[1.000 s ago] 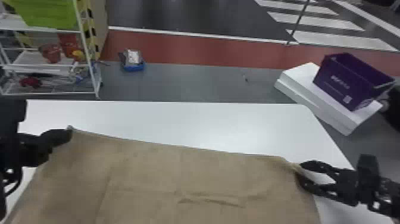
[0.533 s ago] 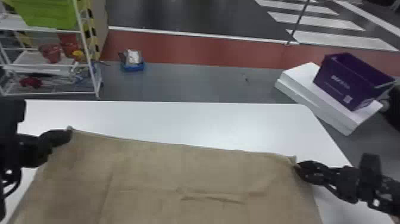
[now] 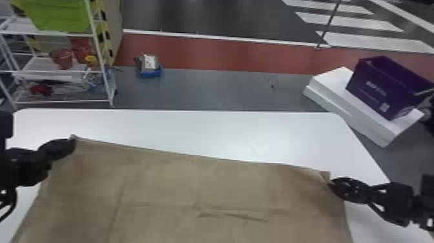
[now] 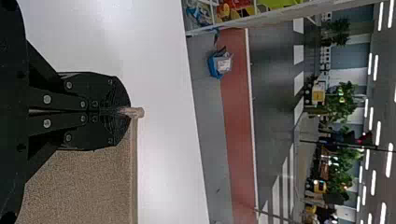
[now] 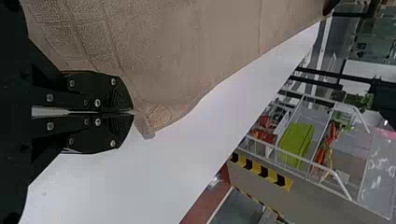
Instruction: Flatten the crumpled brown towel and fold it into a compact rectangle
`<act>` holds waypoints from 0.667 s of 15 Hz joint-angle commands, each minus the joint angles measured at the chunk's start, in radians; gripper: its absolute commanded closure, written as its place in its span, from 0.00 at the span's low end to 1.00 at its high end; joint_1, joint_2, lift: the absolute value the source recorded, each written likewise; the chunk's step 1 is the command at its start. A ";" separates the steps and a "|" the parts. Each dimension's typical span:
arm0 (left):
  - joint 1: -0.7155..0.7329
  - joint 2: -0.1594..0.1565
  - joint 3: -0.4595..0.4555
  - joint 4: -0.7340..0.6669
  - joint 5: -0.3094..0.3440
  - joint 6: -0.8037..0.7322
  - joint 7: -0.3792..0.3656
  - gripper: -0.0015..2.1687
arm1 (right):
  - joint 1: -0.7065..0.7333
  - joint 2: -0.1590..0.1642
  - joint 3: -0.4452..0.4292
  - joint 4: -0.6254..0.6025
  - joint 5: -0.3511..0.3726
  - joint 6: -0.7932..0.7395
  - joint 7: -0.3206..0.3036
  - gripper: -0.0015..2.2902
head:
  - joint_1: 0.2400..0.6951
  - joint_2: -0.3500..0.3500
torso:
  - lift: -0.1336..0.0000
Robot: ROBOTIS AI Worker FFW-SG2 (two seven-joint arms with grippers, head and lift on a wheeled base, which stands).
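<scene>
Left wrist view: my left gripper [image 4: 127, 112] is pinching a corner of the brown towel [image 3: 193, 187]. Right wrist view: my right gripper [image 5: 130, 112] is pinching its edge, just beside another corner. I am holding both ends, presumably to tension the far edge before folding; the towel is extending over the table [image 3: 193, 129], shallow creases showing.

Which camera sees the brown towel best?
The head view: there the towel shows its whole far edge. The left wrist view has a corner in the left claw; the right wrist view has a bigger piece, its corner by the right claw.
</scene>
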 commanded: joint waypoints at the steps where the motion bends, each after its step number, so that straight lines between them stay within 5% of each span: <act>1: 0.031 -0.003 0.062 -0.025 0.077 -0.086 -0.033 0.62 | 0.025 -0.008 -0.025 -0.015 -0.003 -0.100 0.087 0.48 | 1.00 0.26 | 0.07; 7: 0.091 -0.003 0.229 0.009 0.239 -0.411 -0.158 0.62 | 0.066 -0.029 -0.029 -0.058 0.042 -0.180 0.300 0.48 | 1.00 0.34 | 0.07; 10: 0.099 -0.003 0.318 0.035 0.282 -0.469 -0.234 0.62 | 0.086 -0.031 -0.028 -0.091 0.069 -0.180 0.322 0.48 | 1.00 0.40 | 0.07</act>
